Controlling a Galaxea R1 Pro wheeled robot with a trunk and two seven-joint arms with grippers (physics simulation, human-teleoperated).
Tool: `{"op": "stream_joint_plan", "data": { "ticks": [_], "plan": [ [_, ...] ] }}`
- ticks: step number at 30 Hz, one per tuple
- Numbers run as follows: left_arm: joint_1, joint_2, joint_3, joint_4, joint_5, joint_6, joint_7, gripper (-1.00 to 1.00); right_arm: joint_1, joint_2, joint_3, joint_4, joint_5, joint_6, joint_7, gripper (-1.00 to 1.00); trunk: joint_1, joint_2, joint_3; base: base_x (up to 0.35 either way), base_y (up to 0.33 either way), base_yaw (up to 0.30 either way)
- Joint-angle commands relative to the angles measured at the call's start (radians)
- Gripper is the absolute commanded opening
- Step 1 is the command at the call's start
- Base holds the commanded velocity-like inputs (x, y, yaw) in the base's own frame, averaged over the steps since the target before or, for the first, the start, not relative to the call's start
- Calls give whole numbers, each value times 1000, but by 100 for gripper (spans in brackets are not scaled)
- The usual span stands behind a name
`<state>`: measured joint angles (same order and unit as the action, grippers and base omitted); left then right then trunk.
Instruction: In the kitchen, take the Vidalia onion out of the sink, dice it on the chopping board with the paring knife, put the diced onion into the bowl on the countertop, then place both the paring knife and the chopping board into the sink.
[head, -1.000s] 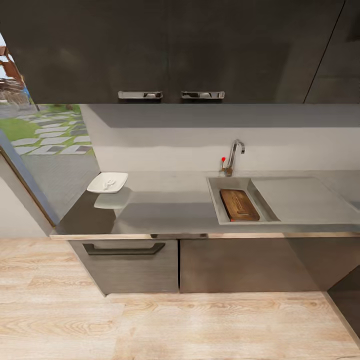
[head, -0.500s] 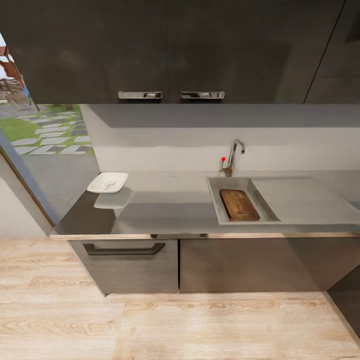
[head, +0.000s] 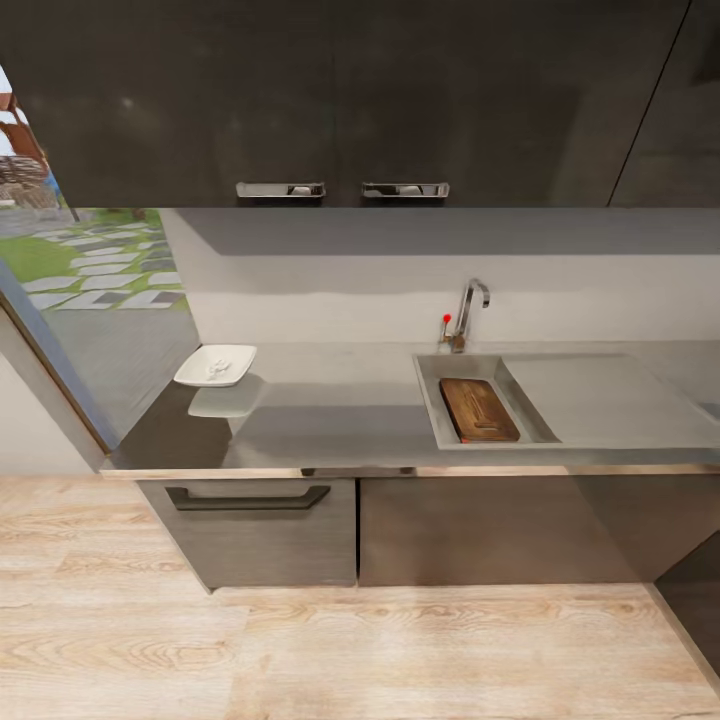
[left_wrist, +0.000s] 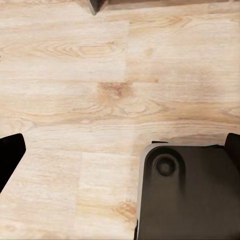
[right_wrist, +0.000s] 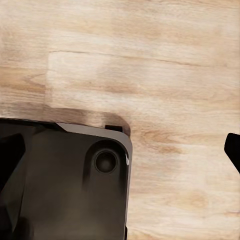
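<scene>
In the head view the grey countertop (head: 340, 415) runs across the middle. The sink (head: 432, 400) is set into its right half, under a chrome tap (head: 468, 310) with a red knob. The brown chopping board (head: 478, 409) lies flat inside the sink. The white square bowl (head: 216, 365) stands at the counter's far left with small pale bits in it, too blurred to tell apart. The Vidalia onion and the paring knife are out of view. My left gripper (left_wrist: 120, 152) hangs open over the wooden floor. My right gripper (right_wrist: 120, 150) is open too, above the floor and the robot's dark base.
Dark wall cabinets (head: 340, 100) hang above the counter, and base cabinets with a drawer handle (head: 247, 497) stand below it. Light wooden floor (head: 330, 650) lies between me and the counter. A window (head: 90, 270) is at the left. The robot's dark base (left_wrist: 187, 195) shows under the left wrist.
</scene>
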<state>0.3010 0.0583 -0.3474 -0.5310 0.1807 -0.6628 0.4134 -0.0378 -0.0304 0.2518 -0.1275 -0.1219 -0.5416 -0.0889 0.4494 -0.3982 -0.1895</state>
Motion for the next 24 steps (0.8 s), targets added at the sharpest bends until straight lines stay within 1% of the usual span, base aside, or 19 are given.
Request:
{"op": "stream_joint_plan", "data": {
  "ticks": [1, 24],
  "plan": [
    [0, 1, -8, -1, 10, -2, 5, 100, -1, 0, 9, 0, -10, -3, -3, 100, 1, -2, -2, 0, 0, 0],
    [0, -3, -9, 16, 10, -5, 1, 100, -1, 0, 9, 0, -10, -3, -3, 100, 1, -2, -2, 0, 0, 0]
  ]
}}
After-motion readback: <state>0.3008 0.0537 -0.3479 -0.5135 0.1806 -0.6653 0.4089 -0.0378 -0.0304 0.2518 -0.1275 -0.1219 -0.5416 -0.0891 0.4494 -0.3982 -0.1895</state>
